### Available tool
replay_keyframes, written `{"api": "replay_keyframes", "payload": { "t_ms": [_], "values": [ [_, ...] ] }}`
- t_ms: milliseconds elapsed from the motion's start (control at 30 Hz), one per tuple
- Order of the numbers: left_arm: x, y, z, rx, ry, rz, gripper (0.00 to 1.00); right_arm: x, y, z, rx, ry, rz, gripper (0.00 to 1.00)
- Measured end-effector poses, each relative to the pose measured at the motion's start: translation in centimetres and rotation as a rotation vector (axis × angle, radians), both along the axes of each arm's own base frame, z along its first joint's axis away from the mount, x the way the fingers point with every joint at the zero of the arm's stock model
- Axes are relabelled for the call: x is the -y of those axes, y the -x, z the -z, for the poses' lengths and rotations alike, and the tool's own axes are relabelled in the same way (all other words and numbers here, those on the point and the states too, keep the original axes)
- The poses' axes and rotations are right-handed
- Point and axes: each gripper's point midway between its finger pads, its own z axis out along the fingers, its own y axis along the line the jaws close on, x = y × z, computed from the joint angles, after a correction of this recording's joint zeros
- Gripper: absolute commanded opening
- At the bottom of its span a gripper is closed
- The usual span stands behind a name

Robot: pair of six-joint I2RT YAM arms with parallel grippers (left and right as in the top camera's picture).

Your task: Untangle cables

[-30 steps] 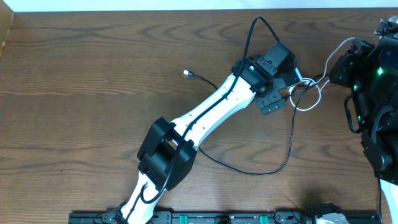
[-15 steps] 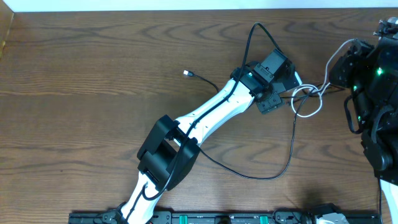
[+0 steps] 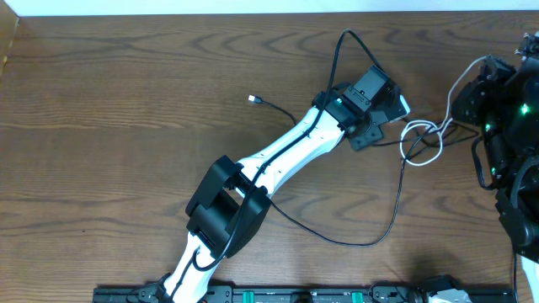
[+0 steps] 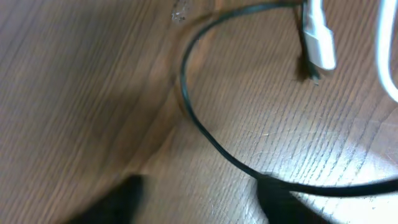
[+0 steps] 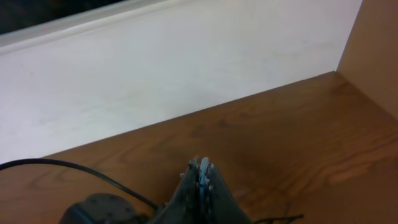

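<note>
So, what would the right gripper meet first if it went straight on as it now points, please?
Nothing close: ahead of the right gripper lies only bare table, then the white surface beyond; depth is unclear.

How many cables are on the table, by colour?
black cable: 1
white cable: 1
Total: 2
</note>
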Motion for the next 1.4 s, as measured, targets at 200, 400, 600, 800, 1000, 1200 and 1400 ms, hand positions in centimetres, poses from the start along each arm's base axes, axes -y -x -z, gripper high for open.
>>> {"api": "replay_keyframes", "payload": {
  "t_ms": [200,400,600,800,1000,1200,1400],
  "values": [
    [-0.3,0.3,0.2,-0.022,-0.007,-0.018,0.93,0.0,0.0,0.0,-0.001,0.000,0.000,0.02],
    [-0.7,1.7,0.9,-0.089,-0.026,0.001,0.93,-0.1,-0.3,0.2,-0.008,0.015,-0.004,0.01],
    [-0.6,2.7,1.0,-0.136,-0.015,0.023,0.93,-0.2,-1.2,0.9,-0.029,0.024,-0.007,0.01],
    [0.1,4.2,0.8,-0.212,0.033,0.070,0.93,-0.3,-1.5,0.6,-0.015,0.026,-0.009,0.01],
    [1.7,4.8,0.1,-0.215,0.095,0.112,0.93,-0.3,-1.6,0.4,-0.007,0.029,-0.010,0.01],
    [4.1,4.7,-1.2,-0.153,0.168,0.153,0.93,-0.3,-1.6,0.3,-0.003,0.030,-0.011,0.01],
    [4.8,4.1,-1.7,-0.116,0.196,0.155,0.35,-0.3,-1.6,0.3,-0.003,0.030,-0.011,0.01]
  ]
}}
